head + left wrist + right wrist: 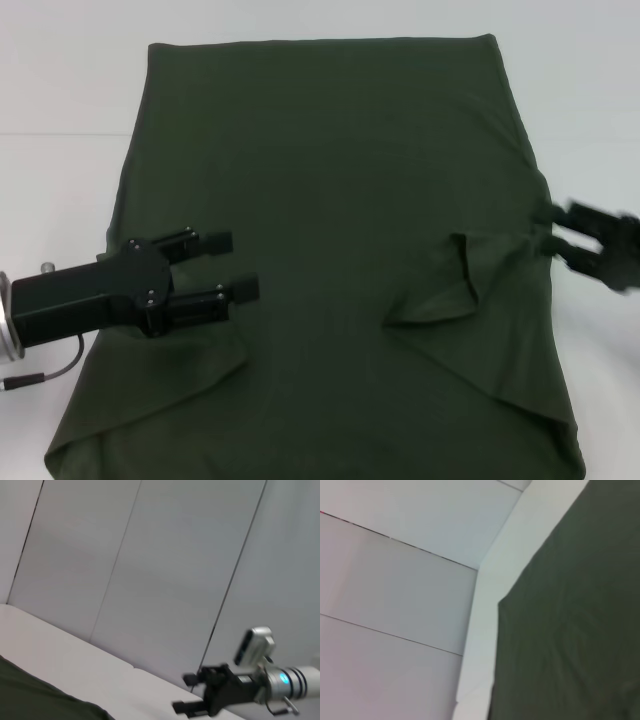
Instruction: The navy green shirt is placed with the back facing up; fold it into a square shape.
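Both pincers flank the navy green shirt (340, 230): left pincer (232, 266) apart, right pincer (553, 238) unclear.

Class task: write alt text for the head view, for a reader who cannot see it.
A dark olive-green shirt lies spread over a white table. The left gripper hovers open over its left side, and the right gripper is at its right edge, where the fabric puckers.

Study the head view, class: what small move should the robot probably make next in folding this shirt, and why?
Probably draw the right gripper outward, away from the shirt. It sits empty at the shirt's right edge, where the cloth puckers toward it and a flap is only partly turned over. The left gripper hovers open over the left side, holding nothing.
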Robot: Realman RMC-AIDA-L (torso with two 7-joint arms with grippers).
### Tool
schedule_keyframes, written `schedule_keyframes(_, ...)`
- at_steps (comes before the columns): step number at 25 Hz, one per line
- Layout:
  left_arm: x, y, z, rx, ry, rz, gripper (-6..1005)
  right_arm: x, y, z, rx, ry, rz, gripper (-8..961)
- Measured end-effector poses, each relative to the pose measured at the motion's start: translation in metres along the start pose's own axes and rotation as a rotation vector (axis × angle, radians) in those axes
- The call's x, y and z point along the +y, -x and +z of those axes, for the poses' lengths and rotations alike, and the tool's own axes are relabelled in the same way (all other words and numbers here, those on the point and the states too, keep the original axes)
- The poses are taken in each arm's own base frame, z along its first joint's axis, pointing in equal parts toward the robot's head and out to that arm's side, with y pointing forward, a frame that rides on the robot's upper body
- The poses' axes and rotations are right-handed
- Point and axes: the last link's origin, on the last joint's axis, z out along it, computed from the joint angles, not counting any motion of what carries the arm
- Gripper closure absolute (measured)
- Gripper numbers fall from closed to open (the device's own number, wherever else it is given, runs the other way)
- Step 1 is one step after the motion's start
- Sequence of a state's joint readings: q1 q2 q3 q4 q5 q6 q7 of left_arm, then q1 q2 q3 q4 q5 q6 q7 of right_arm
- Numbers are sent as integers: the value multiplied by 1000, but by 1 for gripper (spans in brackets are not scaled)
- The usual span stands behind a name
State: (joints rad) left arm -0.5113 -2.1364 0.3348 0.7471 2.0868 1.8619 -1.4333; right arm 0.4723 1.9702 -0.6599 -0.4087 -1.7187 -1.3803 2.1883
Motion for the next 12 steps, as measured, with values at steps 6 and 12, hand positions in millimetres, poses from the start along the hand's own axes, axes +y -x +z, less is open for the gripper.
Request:
schedule_keyframes(6, 2, 0, -2, 3, 7, -91, 158, -4, -24, -42, 0, 85, -255, 213)
schedule_keyframes(12, -1, -1, -13, -9, -11, -283, 158, -1, -41, -66, 69, 152, -389, 173)
